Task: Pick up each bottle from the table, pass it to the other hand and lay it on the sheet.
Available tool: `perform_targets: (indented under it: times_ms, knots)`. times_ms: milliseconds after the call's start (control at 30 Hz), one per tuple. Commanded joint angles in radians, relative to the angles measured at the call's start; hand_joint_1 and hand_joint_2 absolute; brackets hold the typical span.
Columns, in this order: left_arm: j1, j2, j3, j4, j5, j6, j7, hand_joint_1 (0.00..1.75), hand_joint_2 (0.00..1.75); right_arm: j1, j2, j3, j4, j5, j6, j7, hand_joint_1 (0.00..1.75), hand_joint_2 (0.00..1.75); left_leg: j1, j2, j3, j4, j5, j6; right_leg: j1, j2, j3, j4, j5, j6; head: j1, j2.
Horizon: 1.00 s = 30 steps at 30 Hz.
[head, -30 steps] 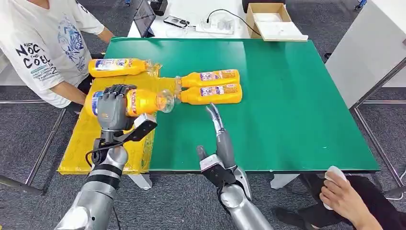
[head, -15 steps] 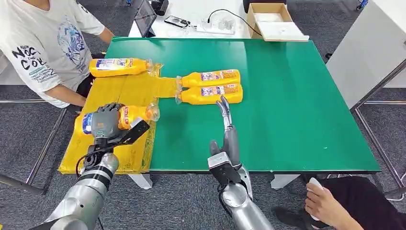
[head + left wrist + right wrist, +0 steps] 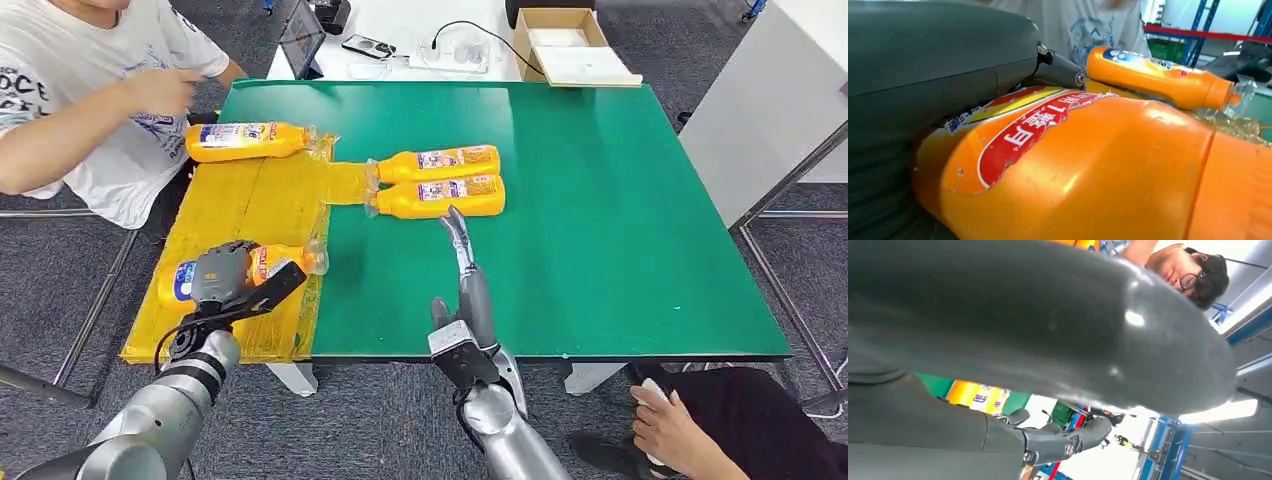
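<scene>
Left hand [image 3: 222, 275] grips bottle [image 3: 285, 260] over sheet [image 3: 250, 200].

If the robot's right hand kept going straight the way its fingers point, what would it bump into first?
Most likely the nearer orange bottle lying on the green table. The right hand points at it, though its height above the table is unclear.

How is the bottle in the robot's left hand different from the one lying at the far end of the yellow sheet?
The held bottle is gripped by the left hand at the near end of the yellow sheet; the far bottle lies free, untouched. The held bottle's label is partly hidden by fingers; the far bottle's label shows whole. Both are orange, on their sides, caps pointing toward the green table.
</scene>
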<state>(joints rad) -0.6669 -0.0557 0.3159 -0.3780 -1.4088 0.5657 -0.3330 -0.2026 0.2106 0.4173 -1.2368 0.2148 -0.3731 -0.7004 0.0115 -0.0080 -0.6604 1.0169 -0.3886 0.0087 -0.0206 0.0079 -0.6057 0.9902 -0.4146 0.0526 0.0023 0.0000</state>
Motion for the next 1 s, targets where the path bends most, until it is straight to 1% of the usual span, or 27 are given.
perform_targets:
  times_ms: [33,67,100,133,200,567,600,633,667,733,800,900,1000]
  knots:
    - [0.010,0.032,-0.004,0.107,-0.002,-0.052,0.022,1.75,1.75,-0.028,-0.003,-0.015,0.083,0.000,0.012,0.002,0.00,0.00,0.000,0.004,0.007,-0.002,-0.002,0.000,0.001,0.002,0.006,-0.002,-0.001,-0.003,0.000,0.000]
    - [0.017,0.034,-0.018,0.108,-0.014,-0.062,0.031,1.75,1.75,-0.030,-0.001,-0.017,0.090,0.001,0.017,0.002,0.00,0.00,0.000,0.004,0.007,-0.002,-0.002,0.000,0.001,0.002,0.006,-0.002,-0.001,-0.003,0.000,0.000]
    - [0.018,0.033,-0.017,0.108,-0.008,-0.074,0.029,1.52,1.75,-0.030,0.001,-0.019,0.094,0.001,0.019,0.002,0.00,0.00,0.000,0.003,0.004,-0.001,-0.001,0.000,0.000,0.002,0.003,-0.001,0.000,-0.001,0.000,0.000]
    - [0.018,0.032,-0.016,0.109,-0.006,-0.080,0.028,1.12,1.75,-0.030,0.001,-0.019,0.096,0.001,0.020,0.002,0.00,0.00,0.000,0.003,0.006,-0.002,-0.001,0.000,0.000,0.002,0.006,-0.002,0.000,-0.002,0.000,0.000]
    - [0.018,0.032,-0.016,0.109,-0.006,-0.080,0.028,1.12,1.75,-0.030,0.001,-0.019,0.096,0.001,0.020,0.002,0.00,0.00,0.000,0.004,0.012,-0.002,-0.002,-0.001,0.000,0.003,0.010,-0.002,0.000,-0.003,0.000,0.000]
    - [0.016,0.031,-0.016,0.109,-0.006,-0.081,0.029,1.12,1.75,-0.030,0.001,-0.020,0.097,0.001,0.021,0.002,0.00,0.00,0.000,0.003,0.013,-0.002,-0.002,-0.001,0.000,0.002,0.012,-0.002,0.000,-0.002,0.000,0.000]
    - [0.016,0.031,-0.016,0.109,-0.006,-0.081,0.029,0.33,1.75,-0.030,0.001,-0.020,0.097,0.001,0.021,0.002,0.00,0.00,0.000,0.003,0.012,-0.002,-0.002,-0.001,0.000,0.002,0.011,-0.001,0.000,-0.002,0.000,0.000]
    - [0.014,0.028,-0.009,0.110,0.008,-0.106,0.022,0.00,1.75,-0.031,0.002,-0.023,0.101,0.001,0.024,0.002,0.00,0.00,0.000,0.004,0.013,-0.002,-0.002,-0.001,0.001,0.003,0.012,-0.002,0.000,-0.003,0.000,0.000]
    - [0.013,0.022,0.005,0.106,0.032,-0.124,0.005,0.00,0.00,-0.030,0.004,-0.026,0.102,0.002,0.027,0.002,0.00,0.00,0.000,0.003,0.013,-0.002,-0.002,-0.001,0.000,0.002,0.012,-0.002,0.000,-0.002,0.000,0.000]
    - [0.009,0.012,0.023,0.103,0.065,-0.153,-0.018,0.00,0.00,-0.031,0.005,-0.028,0.107,0.006,0.030,0.003,0.00,0.00,0.000,0.003,0.013,-0.002,-0.002,-0.001,0.001,0.002,0.012,-0.002,0.000,-0.002,0.000,0.000]
    - [0.000,0.001,0.035,0.104,0.097,-0.213,-0.044,0.00,0.00,-0.033,0.007,-0.034,0.114,0.009,0.035,0.004,0.00,0.00,0.000,0.001,0.011,-0.001,-0.001,-0.001,0.000,0.000,0.010,-0.001,-0.001,-0.001,0.000,0.000]
    - [-0.010,-0.008,0.036,0.100,0.128,-0.302,-0.072,0.00,0.00,-0.040,0.010,-0.045,0.132,0.009,0.044,0.005,0.00,0.00,0.000,0.001,0.013,-0.001,-0.002,-0.001,0.001,0.000,0.013,-0.002,-0.001,-0.003,0.000,0.000]
    - [-0.018,-0.013,0.048,0.096,0.174,-0.372,-0.107,0.00,0.00,-0.048,0.012,-0.058,0.150,0.007,0.054,0.006,0.00,0.00,0.000,-0.002,0.013,-0.001,-0.001,0.000,0.001,-0.002,0.014,-0.002,-0.001,-0.002,0.000,0.000]
